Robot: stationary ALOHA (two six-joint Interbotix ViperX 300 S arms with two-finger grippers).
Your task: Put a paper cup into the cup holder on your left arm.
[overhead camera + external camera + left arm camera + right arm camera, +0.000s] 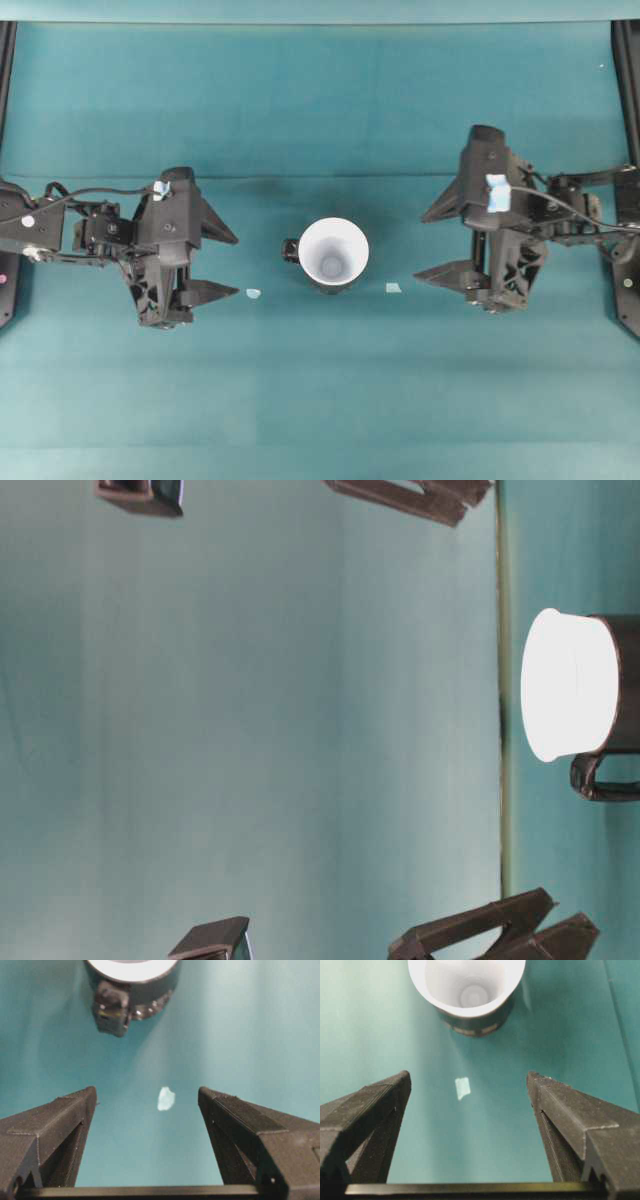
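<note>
The white paper cup point(333, 252) sits upright inside the glossy black cup holder point(336, 288) at the middle of the teal table. The holder's small handle point(291, 250) points left. Only the cup's wide rim and upper wall rise above the holder point(625, 680). My left gripper point(237, 267) hovers open to the left, a short gap from the handle, nothing between its fingers. My right gripper point(421, 247) stands open to the right, also apart from the cup. The left wrist view shows the holder point(145, 997) ahead of the open gripper point(147, 1091). The right wrist view shows the cup point(467, 985) beyond the open gripper point(468, 1074).
Two small pale tape marks lie on the teal cloth, one left of the holder point(253, 293) and one right of it point(393, 288). Black frame rails run along the table's left point(5, 60) and right point(628, 60) edges.
</note>
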